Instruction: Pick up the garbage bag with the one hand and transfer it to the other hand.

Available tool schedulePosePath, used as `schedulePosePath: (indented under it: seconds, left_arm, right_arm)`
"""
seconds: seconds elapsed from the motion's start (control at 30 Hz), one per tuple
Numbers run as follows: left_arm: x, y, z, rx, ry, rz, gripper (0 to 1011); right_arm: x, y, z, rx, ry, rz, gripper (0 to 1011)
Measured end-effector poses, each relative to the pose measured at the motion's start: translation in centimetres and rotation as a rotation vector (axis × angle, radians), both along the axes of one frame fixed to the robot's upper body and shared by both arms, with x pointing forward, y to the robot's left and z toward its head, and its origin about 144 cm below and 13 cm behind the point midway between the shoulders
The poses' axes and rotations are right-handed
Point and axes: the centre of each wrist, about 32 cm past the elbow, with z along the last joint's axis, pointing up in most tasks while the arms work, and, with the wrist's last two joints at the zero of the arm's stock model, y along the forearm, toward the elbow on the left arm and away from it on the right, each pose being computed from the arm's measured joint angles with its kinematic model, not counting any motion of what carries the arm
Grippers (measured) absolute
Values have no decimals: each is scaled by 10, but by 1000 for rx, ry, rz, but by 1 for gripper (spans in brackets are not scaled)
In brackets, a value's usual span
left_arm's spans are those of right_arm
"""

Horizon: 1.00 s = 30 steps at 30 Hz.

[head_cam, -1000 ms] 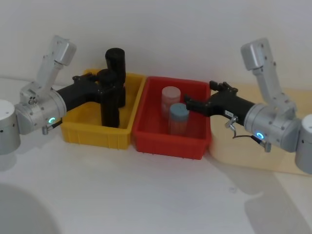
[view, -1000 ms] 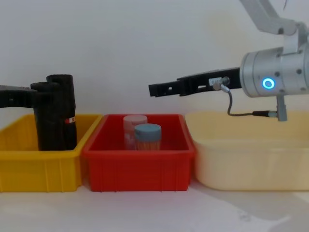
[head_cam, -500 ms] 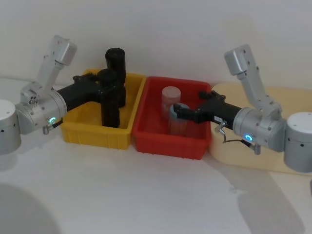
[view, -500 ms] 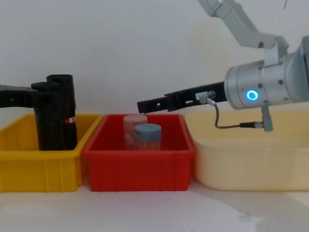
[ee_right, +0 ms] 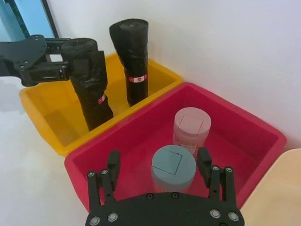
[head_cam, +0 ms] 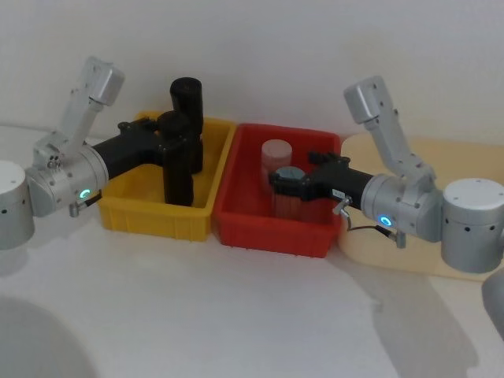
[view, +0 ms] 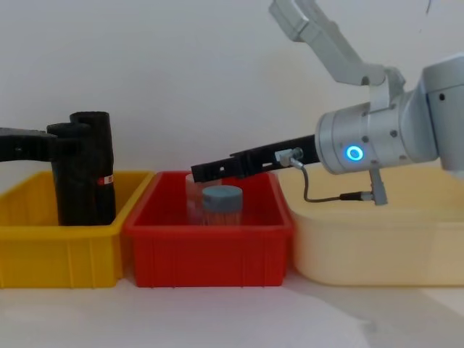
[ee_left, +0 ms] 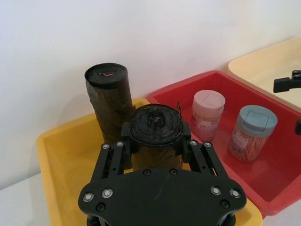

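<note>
A white surface (head_cam: 236, 315) is occupied by three containers set side by side: a wide cream plastic tub (view: 377, 239) on the right, a red plastic bin (head_cam: 268, 232) in the middle and a yellow plastic bin (head_cam: 150, 213) on the left. The left gripper (ee_left: 155, 141), on the green-ringed silver-grey arm, is reached over the yellow bin. Its fingers (ee_left: 186, 134) are clenched on the upper end of the garbage bag (head_cam: 178, 169), a matte black cylindrical roll stood upright in that bin. A second black roll (head_cam: 187, 98) is stood just behind it. The right gripper (ee_right: 158, 162), on the blue-ringed arm, is held over the red bin with fingers spread apart, just above a blue-lidded clear jar (view: 221, 199). A pink-lidded jar (ee_right: 192, 125) is placed beside it.
</note>
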Motion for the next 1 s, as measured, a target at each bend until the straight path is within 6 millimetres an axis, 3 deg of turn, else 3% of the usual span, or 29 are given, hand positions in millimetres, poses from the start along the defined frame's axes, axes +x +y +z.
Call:
schedulePosePath:
  seconds: [1.0]
  left_arm:
    - [0,0,0,0,0,0,548]
  right_arm:
    - [19,8,-18,-31,17,-21,1001]
